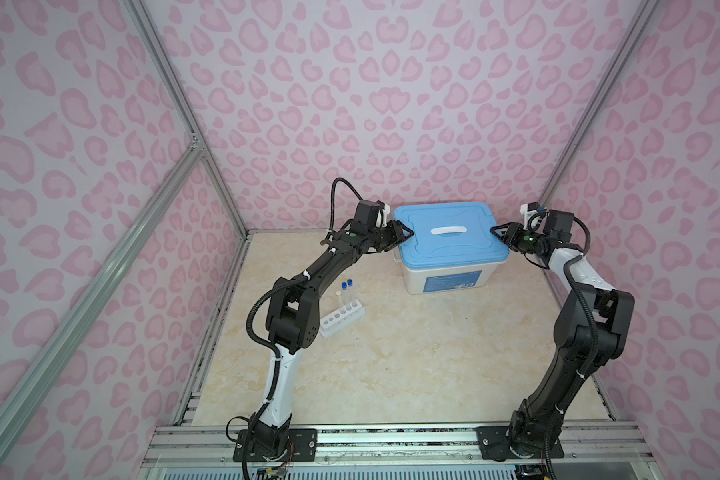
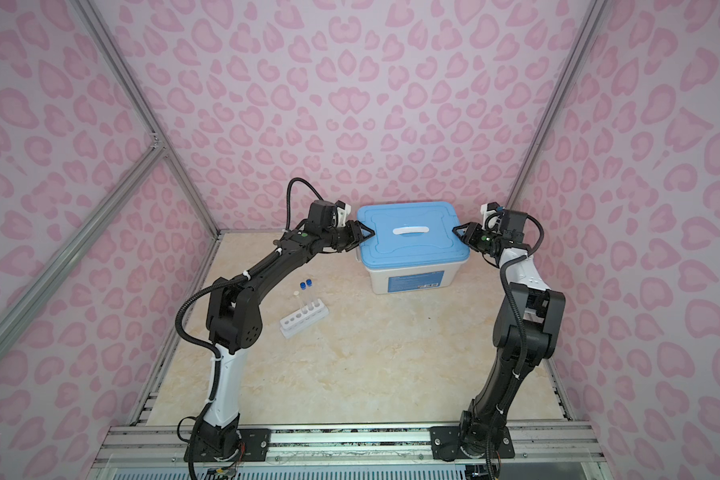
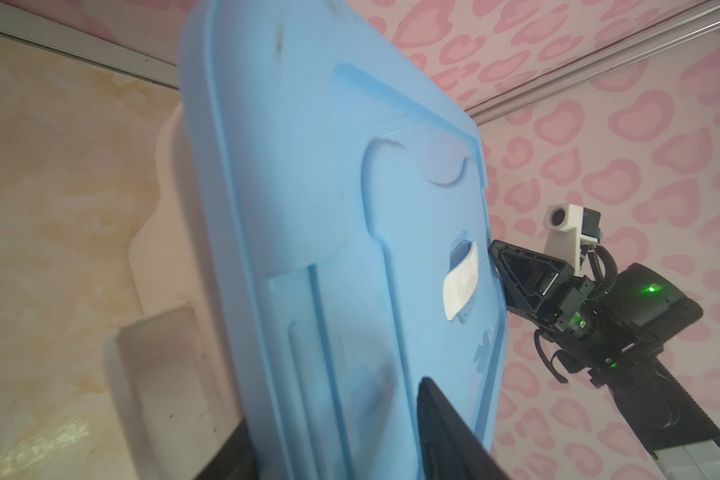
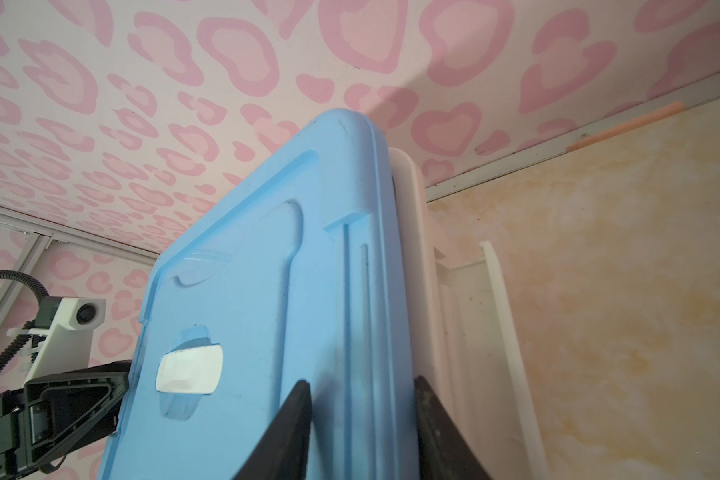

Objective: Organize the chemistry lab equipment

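Observation:
A white six-hole rack stands on the table beside my left arm. It holds two blue-capped test tubes and a white-capped tube. Both grippers are at the far bin's blue lid. The left gripper straddles the lid's left rim, and whether it presses is unclear. The right gripper is part open around the right rim, one finger on top and one beneath.
The big white bin stands at the back of the marble-patterned table, close to the pink back wall. Its lid has a white handle. Metal frame rails run along the table's edges.

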